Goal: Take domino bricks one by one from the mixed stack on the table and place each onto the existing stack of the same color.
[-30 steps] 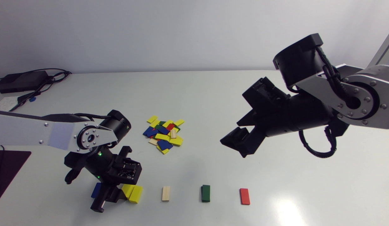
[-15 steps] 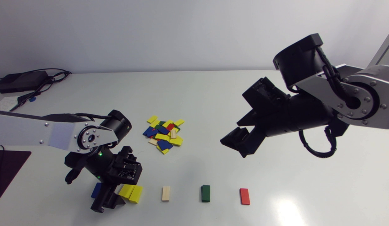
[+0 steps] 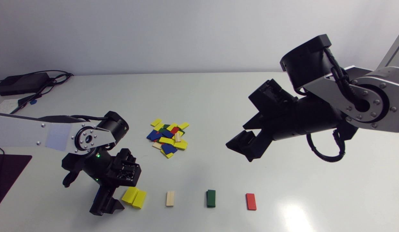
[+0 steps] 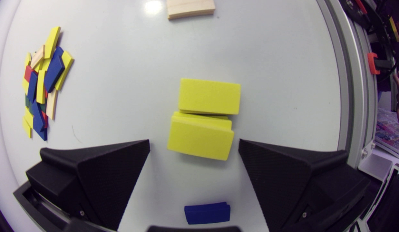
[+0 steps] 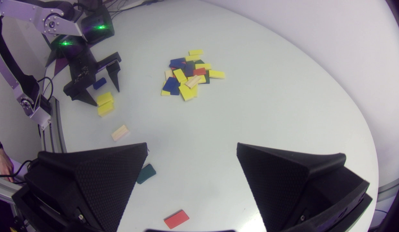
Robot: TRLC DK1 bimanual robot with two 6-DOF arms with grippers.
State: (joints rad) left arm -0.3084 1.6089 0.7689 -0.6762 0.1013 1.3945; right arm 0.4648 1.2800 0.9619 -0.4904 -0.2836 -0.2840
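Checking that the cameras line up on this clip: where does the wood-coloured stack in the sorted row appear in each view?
Head view: the wood-coloured stack sits in the front row, between the yellow bricks and the green stack.
Left wrist view: the stack lies ahead of the open left gripper, beyond the yellow bricks.
Right wrist view: it lies between the yellow bricks and the green stack.
Shared landmark: the yellow bricks.

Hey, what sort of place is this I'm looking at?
Most likely a robotics lab bench: a left arm and right arm hang over a plain white table, and on it lie a mixed pile of coloured domino bricks and a row of single-colour stacks.
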